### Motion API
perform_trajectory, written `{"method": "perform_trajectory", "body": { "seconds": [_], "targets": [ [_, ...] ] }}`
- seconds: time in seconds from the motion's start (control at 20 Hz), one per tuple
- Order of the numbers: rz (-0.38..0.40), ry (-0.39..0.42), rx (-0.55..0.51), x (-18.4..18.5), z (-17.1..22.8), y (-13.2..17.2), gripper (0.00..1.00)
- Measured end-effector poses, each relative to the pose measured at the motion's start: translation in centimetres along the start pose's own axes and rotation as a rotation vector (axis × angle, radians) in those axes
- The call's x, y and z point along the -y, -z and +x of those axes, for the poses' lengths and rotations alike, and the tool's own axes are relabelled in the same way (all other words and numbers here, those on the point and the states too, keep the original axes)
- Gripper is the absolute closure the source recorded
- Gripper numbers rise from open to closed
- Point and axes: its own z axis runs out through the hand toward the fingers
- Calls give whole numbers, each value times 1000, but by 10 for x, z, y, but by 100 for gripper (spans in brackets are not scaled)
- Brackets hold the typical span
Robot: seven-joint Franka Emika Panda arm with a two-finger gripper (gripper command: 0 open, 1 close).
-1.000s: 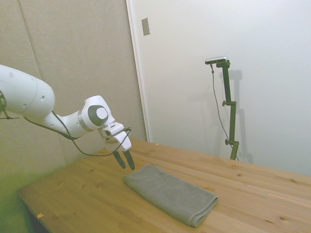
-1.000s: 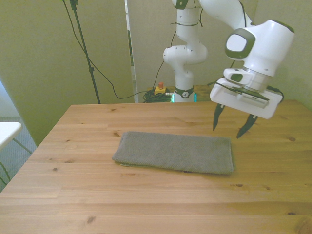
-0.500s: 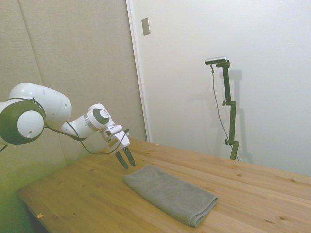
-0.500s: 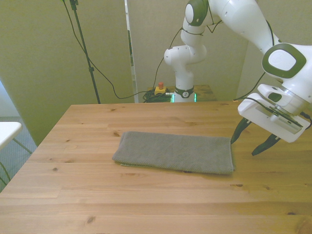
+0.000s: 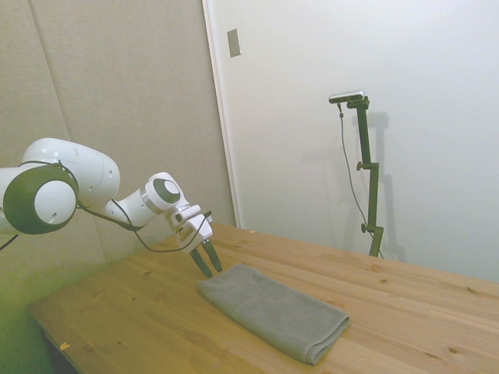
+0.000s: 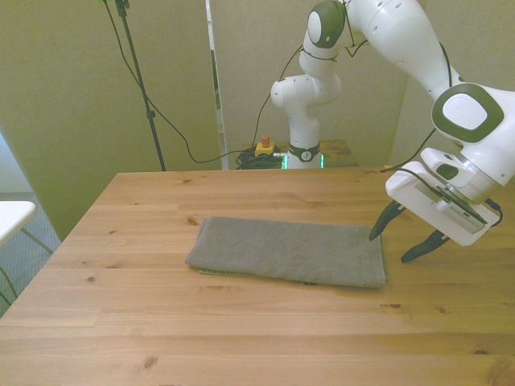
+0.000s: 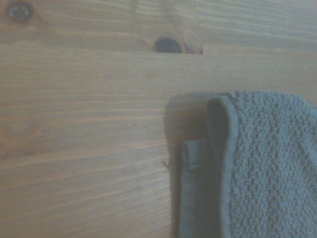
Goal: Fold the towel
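Observation:
A grey terry towel (image 6: 290,251) lies flat and oblong on the wooden table (image 6: 241,338), doubled over with layered edges. In the side view the towel (image 5: 273,310) stretches away from the arm. My gripper (image 6: 393,245) hovers low just off the towel's end at the front view's right, open, with nothing between its dark fingers. The side view shows the gripper (image 5: 207,259) at the towel's far left corner. The wrist view shows the towel (image 7: 257,168) corner with a lower layer peeking out on the wood.
A small red and yellow object (image 6: 263,147) sits behind the table by the robot base. A white surface (image 6: 12,215) shows at the front view's left edge. Bare wood (image 5: 132,312) surrounds the towel.
The gripper has dropped lower and edged toward the towel's corner. The towel has not moved.

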Motion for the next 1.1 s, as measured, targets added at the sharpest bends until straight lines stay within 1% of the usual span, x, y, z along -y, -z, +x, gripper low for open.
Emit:
{"method": "perform_trajectory", "body": {
  "seconds": [0.15, 0.4, 0.45, 0.55, 0.8, 1.1],
  "targets": [
    [-10, -9, -1, -2, 6, -5, 0],
    [-51, -23, 3, -11, 21, -19, 0],
    [-56, -24, 5, -13, 24, -22, 100],
    [-61, -27, 10, -17, 30, -28, 100],
    [-30, -29, 22, -30, 44, -38, 100],
    [-27, -21, 33, -42, 48, -50, 100]
  ]
}}
